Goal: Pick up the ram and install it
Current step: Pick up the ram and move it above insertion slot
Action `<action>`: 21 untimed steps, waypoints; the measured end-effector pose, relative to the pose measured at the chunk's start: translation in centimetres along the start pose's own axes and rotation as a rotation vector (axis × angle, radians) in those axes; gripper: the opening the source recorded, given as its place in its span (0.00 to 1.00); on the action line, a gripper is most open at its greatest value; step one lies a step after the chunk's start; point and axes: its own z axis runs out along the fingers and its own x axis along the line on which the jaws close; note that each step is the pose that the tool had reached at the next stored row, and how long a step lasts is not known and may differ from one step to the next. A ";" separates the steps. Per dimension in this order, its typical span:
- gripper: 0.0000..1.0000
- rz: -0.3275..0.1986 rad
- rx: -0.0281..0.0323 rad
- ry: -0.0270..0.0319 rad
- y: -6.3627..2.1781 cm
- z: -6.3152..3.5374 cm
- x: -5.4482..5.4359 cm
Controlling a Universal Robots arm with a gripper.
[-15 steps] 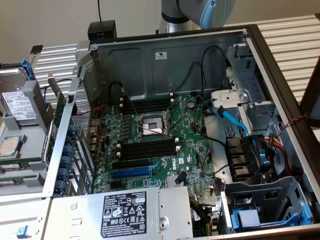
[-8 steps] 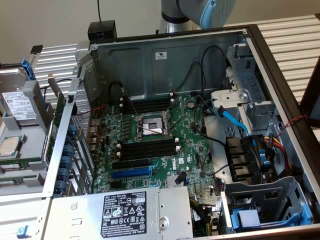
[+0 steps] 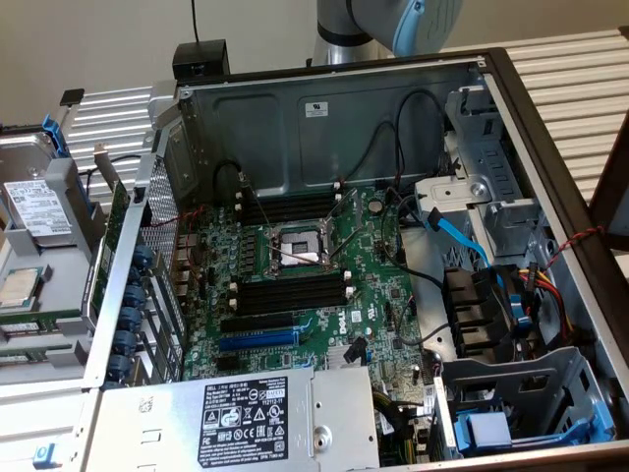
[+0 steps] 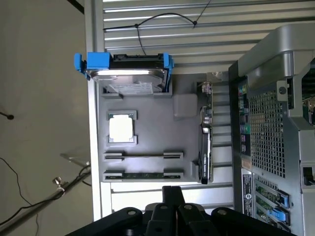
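Note:
The ram [image 4: 142,174] is a thin green stick lying in the nearer of two long holders on a grey tray [image 4: 187,105] outside the computer case. In the exterior view it shows as a green strip [image 3: 39,319] at the left edge. My gripper [image 4: 172,194] hovers above the tray's near edge, a short way from the ram, its black fingers closed together with nothing between them. The exterior view shows only the arm's grey and blue joint [image 3: 393,25] behind the case. Black memory slots [image 3: 290,292] with white end clips flank the processor socket [image 3: 300,246] on the motherboard.
The tray also carries a hard drive [image 4: 129,78] with blue clips, a processor chip [image 4: 121,129] and a card standing on edge [image 4: 205,147]. The case's perforated rear wall [image 4: 266,128] rises beside the tray. Cables [image 3: 462,241], a drive cage and a power supply [image 3: 246,413] crowd the case.

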 end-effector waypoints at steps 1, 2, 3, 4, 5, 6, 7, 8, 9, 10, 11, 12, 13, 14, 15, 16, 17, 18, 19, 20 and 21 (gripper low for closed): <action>0.11 -0.016 0.0003 0.0007 0.00 0.00 0.0; 0.11 -0.034 0.0003 0.0015 0.00 0.00 0.0; 0.11 -0.052 0.0003 0.0024 0.00 0.00 0.0; 0.11 -0.070 0.0002 0.0034 0.00 0.00 0.0; 0.11 -0.088 0.0002 0.0042 0.00 0.00 0.0; 0.11 -0.106 0.0002 0.0051 0.00 0.00 0.0; 0.11 -0.125 0.0002 0.0060 0.00 0.00 0.0; 0.11 -0.144 0.0001 0.0069 0.00 0.00 0.0; 0.11 -0.162 0.0001 0.0078 0.00 0.00 0.0; 0.11 -0.180 0.0001 0.0086 0.00 0.00 0.0; 0.11 -0.198 0.0001 0.0096 0.00 0.00 0.0; 0.11 -0.216 0.0001 0.0105 0.00 0.00 0.0; 0.11 -0.234 0.0000 0.0113 0.00 0.00 0.0; 0.11 -0.252 0.0000 0.0122 0.00 0.00 0.0; 0.11 -0.271 0.0000 0.0130 0.00 0.00 0.0; 0.11 -0.288 0.0000 0.0139 0.00 0.00 0.0; 0.11 -0.306 -0.0001 0.0147 0.00 0.00 0.0; 0.11 -0.324 -0.0001 0.0156 0.00 0.00 0.0; 0.11 -0.343 -0.0001 0.0165 0.00 0.01 0.0; 0.11 -0.361 -0.0001 0.0174 0.00 0.01 0.0; 0.11 -0.379 -0.0002 0.0182 0.00 0.01 0.0</action>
